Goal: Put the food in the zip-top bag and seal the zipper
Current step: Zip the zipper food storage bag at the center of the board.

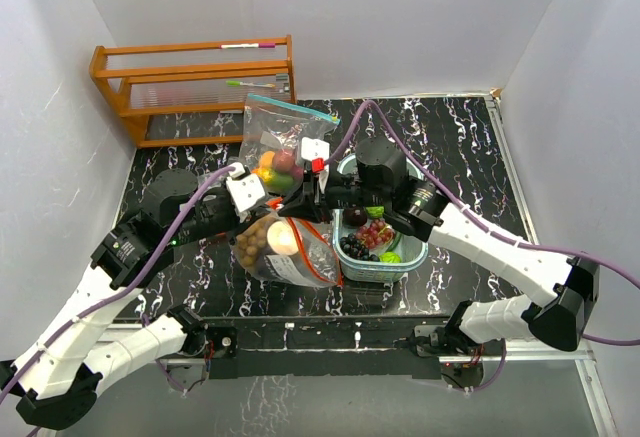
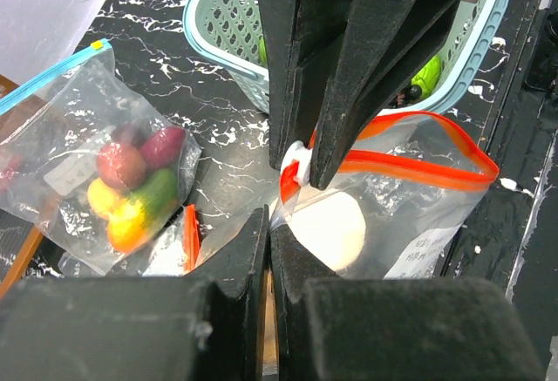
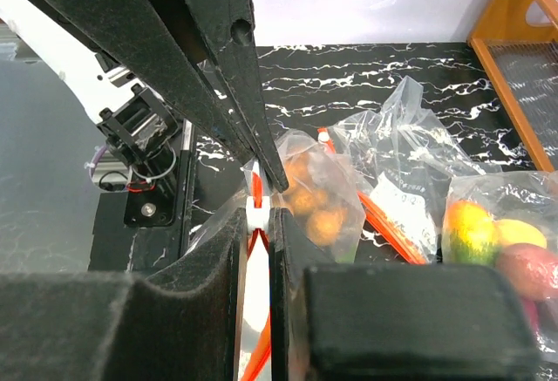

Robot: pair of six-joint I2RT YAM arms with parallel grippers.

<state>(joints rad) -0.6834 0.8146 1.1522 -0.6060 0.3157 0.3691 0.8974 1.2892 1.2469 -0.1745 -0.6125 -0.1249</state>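
– Right gripper is pinching the little white zip slider; left gripper is clamped on the clear plastic bag with the red zip.
– Zipping, I think. Brown toy nuts sit inside. Next, pull the slider straight along.

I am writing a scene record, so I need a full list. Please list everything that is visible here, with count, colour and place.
table: one, black with white veins, under everything
rack: one, orange-brown wood, far left corner
pens: two, pink-white and green, on rack
blue-zip bag: one, clear, before rack, holding mixed toy fruit
red-zip bags: two, clear, one flat by blue-zip bag, one centre, holding brown nuts and a pale round piece
slider: one, white, on red-zip bag's zipper
basket: one, teal, right of red-zip bag, holding grapes and green pieces
left hand: one, black, shut on red-zip bag's edge
right hand: one, black, shut on slider
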